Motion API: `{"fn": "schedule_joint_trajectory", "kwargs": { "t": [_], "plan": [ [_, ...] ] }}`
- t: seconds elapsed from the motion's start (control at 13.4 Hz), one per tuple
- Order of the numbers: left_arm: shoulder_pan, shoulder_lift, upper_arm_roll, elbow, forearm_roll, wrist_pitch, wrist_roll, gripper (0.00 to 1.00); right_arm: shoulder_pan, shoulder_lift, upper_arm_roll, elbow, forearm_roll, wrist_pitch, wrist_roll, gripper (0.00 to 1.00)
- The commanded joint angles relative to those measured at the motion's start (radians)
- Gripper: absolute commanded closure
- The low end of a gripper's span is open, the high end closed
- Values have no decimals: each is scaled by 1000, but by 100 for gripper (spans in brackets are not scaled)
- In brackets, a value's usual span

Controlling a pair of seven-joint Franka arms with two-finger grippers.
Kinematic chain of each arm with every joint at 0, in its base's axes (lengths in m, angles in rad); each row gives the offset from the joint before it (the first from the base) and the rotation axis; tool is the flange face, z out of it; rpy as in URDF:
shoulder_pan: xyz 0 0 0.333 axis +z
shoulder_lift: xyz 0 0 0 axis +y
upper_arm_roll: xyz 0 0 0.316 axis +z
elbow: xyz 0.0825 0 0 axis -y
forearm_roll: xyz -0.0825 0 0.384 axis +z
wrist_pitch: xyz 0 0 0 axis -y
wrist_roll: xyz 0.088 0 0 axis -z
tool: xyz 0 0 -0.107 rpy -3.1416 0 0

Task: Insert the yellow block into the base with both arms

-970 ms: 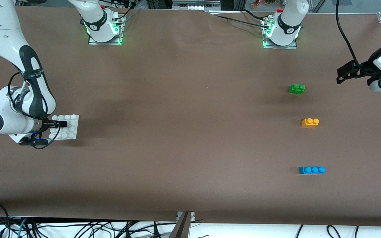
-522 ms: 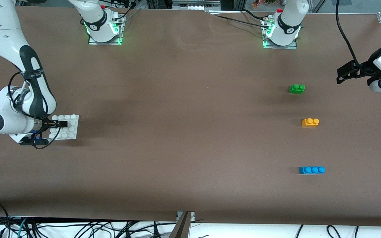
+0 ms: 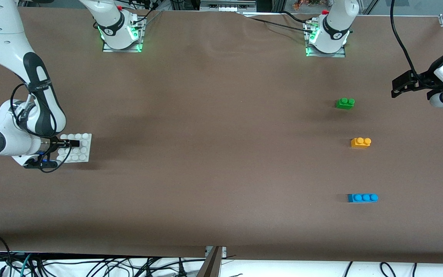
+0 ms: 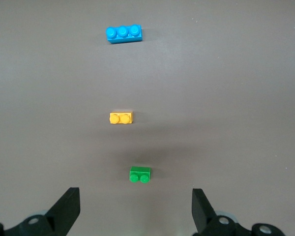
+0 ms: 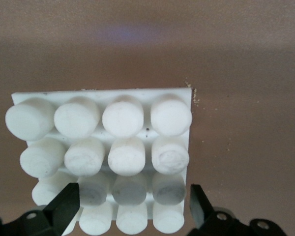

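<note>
Brown paper sheeting (image 3: 214, 127) is covering the whole table, with a tangle of black cables (image 3: 90, 265) lying along the edge nearest the front camera.

Right arm: the right gripper (image 3: 69, 144) is sitting low over the flat square white plastic base with its four-by-four grid of round studs (image 3: 76, 147), at the right arm's end of the table. In the right wrist view its two black fingers (image 5: 64, 209) are standing apart, one at each side of the stud rows on the base (image 5: 110, 152); whether the fingers are touching the base cannot be told. The base is lying flat on the paper.

Left arm: the left gripper (image 3: 398, 87) is hanging in the air at the left arm's end of the table, above bare paper and clear of all three bricks. The left wrist view is showing its fingers (image 4: 66, 209) spread wide with nothing between them.

Bricks: the small yellow-orange plastic block with two round studs (image 3: 360, 142) is resting on the paper, studs up, untouched. It is lying between two others in a loose line: the small green two-stud brick (image 3: 345, 102) farther from the front camera, the longer blue three-stud brick (image 3: 362, 197) nearer to it. All three are well apart from one another and from the base. In the left wrist view the same row is showing: green (image 4: 140, 174), yellow (image 4: 121, 118), blue (image 4: 124, 33).
</note>
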Motion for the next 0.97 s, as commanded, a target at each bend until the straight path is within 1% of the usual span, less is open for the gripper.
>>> {"fn": "schedule_joint_trajectory", "kwargs": {
  "t": [0.0,0.6,0.9],
  "plan": [
    [-1,3,-6,19,38,-17,13,0,-1,-36,6,-41,3,-14,-12,0],
    [-1,3,-6,19,38,-19,13,0,-1,-10,8,-44,6,0,-12,0],
    [1,3,-6,19,38,-19,13,0,1,9,8,-44,5,30,-13,0]
  ]
}}
